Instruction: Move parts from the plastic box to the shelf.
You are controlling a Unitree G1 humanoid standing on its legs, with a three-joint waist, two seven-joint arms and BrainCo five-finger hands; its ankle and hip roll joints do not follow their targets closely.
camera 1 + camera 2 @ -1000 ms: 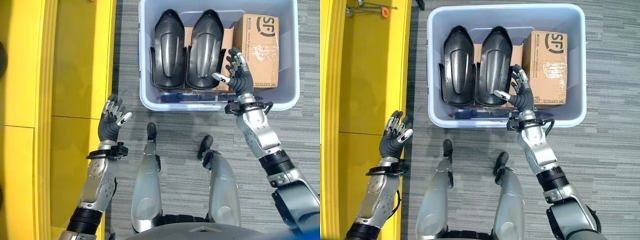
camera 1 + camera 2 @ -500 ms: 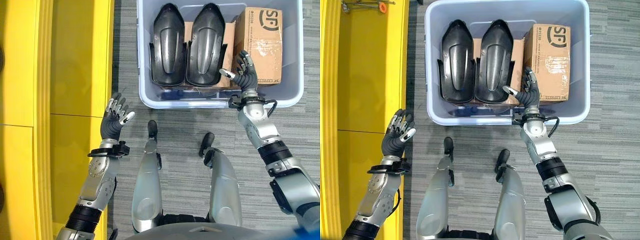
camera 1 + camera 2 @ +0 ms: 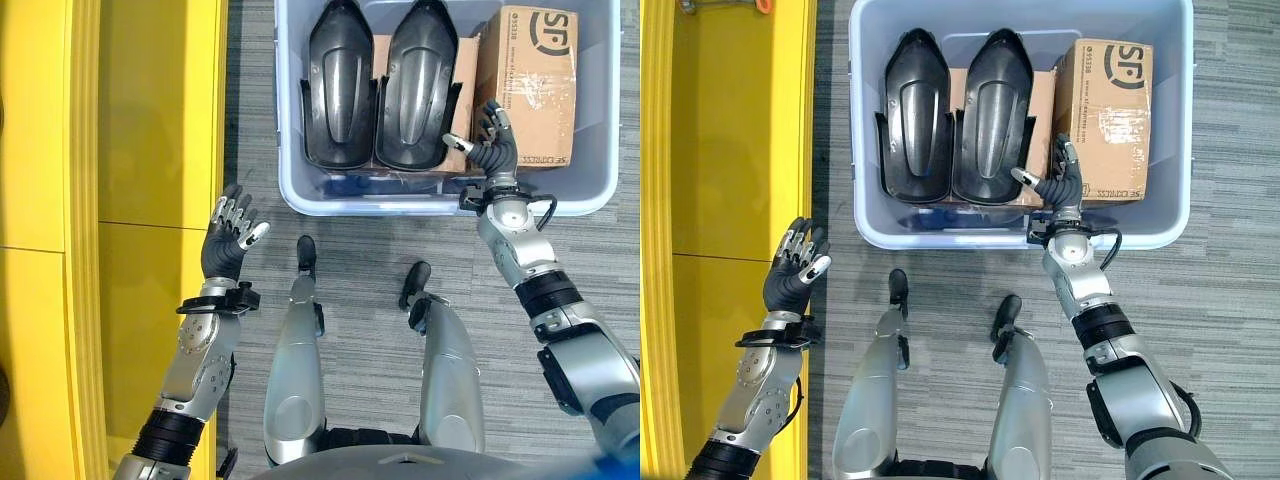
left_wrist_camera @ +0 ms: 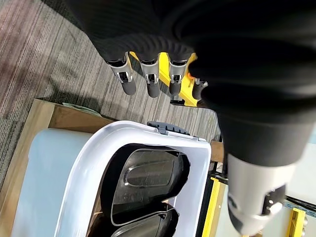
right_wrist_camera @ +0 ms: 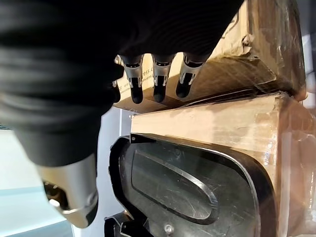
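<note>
plastic box [image 3: 868, 232]: pale blue-white tub, top centre of head views, sits on grey carpet floor [image 3: 1200, 300].
parts: two black moulded shells side by side in the box, lying flat. left shell [image 3: 912, 115], right shell [image 3: 997, 112], touching each other along the inner edges. Both inside the box, none on the shelf.
flat cardboard [image 3: 462, 95]: brown, behind/under the shells, shows betw. right shell and the carton.
carton [image 3: 1106, 118]: taped brown cardboard box, right end of the plastic box, just beside right shell.
right robot hand [image 3: 1056, 186]: over near rim of the box, lower centre-right of the tub, in the gap betw. right shell and carton. Fingers straight, thumb stuck out toward right shell, spread, holding nothing. Wrist view: fingers [image 5: 157, 78] by carton face, shell edge close below; contact w/ either can't tell.
left robot hand [image 3: 228, 244]: left-centre of frame, over carpet at the shelf edge, well apart from the box. Fingers up, relaxed and spread, empty.
shelf [image 3: 150, 120]: yellow, runs down the whole left side of frame.
extra: small orange-tipped item [image 3: 762, 4] on shelf at top left, too small to ID.
</note>
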